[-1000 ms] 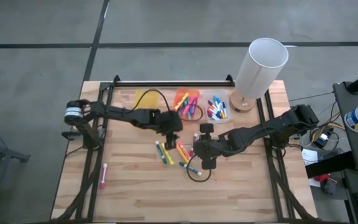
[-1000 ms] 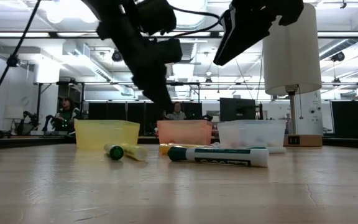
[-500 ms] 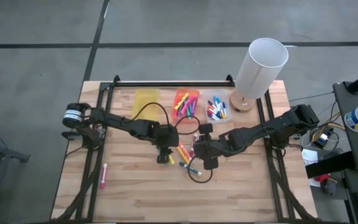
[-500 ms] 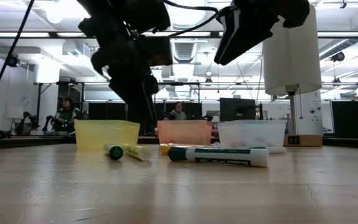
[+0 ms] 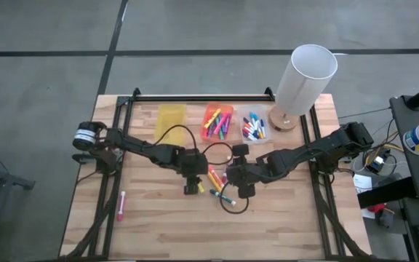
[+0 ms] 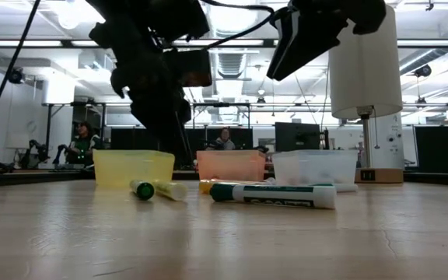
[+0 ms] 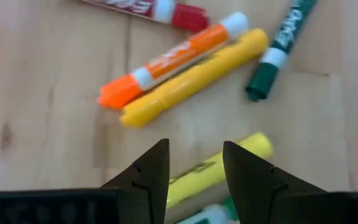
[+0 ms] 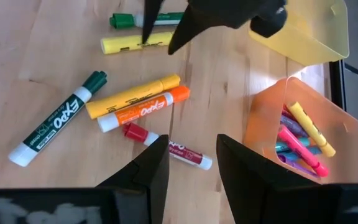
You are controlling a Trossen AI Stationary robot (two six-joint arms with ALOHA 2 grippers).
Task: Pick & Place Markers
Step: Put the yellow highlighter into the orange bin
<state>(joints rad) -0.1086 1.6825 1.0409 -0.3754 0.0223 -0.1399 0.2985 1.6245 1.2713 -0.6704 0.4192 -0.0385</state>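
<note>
Several markers lie loose at the table's middle (image 5: 214, 179). In the left wrist view they are an orange one (image 7: 173, 59), a yellow one (image 7: 194, 78), a green-capped one (image 7: 281, 43) and a red one (image 7: 151, 7). My left gripper (image 7: 194, 149) hovers open above another yellow marker (image 7: 219, 168), a finger on either side and apart from it. My right gripper (image 8: 191, 149) is open and holds nothing, hanging above the red marker (image 8: 169, 146). A pink marker (image 5: 121, 206) lies alone at the near left.
At the far side stand a yellow bin (image 5: 170, 115), an orange bin (image 5: 218, 121) with markers in it and a clear bin (image 5: 253, 128) with markers. A tall white cylinder (image 5: 304, 76) on a wooden base stands at the far right. People show in the room behind.
My left gripper has come from beside the orange bin toward the table's near edge and sunk lower, ending over the yellow marker, its fingers still apart. The markers have kept their places.
</note>
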